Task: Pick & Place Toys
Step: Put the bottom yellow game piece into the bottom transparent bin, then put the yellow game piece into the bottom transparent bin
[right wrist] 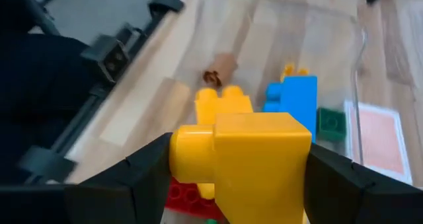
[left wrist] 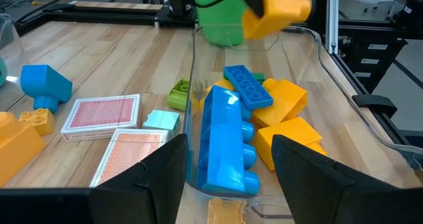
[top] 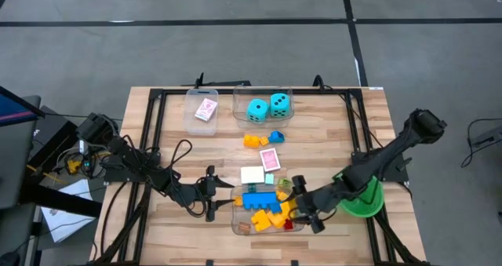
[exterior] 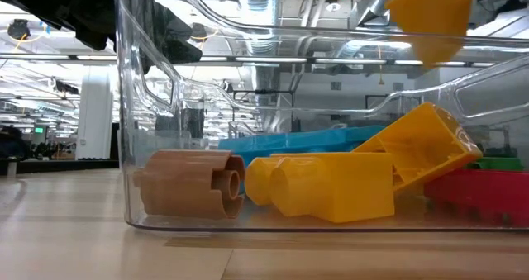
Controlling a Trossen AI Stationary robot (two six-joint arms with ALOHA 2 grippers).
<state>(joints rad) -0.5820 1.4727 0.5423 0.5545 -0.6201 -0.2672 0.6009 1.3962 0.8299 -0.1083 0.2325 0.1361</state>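
Note:
A clear tub (top: 238, 219) near the table's front edge holds a long blue brick (left wrist: 228, 138), yellow bricks (exterior: 331, 185), a red brick (exterior: 479, 193) and a brown piece (exterior: 186, 181). My right gripper (top: 296, 205) reaches in from the right and is shut on a yellow brick (right wrist: 254, 161), which hangs over the tub's right part. My left gripper (top: 223, 197) stands open at the tub's left end, one finger (left wrist: 142, 181) outside the tub's far wall (left wrist: 192, 85), the other (left wrist: 310, 178) on its inner side. An orange brick (top: 252, 140), a blue brick (top: 276, 136) and pink cards (top: 269, 158) lie on the table. My right gripper pinches the yellow brick's two opposite sides (right wrist: 297, 168) between its two fingers. It comes slanting down from the table's right. The brick is lifted clear above the bricks in the tub (exterior: 434, 16). My left gripper: I cannot tell whether a finger touches the tub's wall.
A green bowl (top: 365, 201) stands right of the tub, under my right arm. At the far edge, one clear tub holds two cyan dice (top: 267, 107) and another holds a pink card (top: 205, 109). A small green brick (left wrist: 178, 95) lies just outside the tub's far wall.

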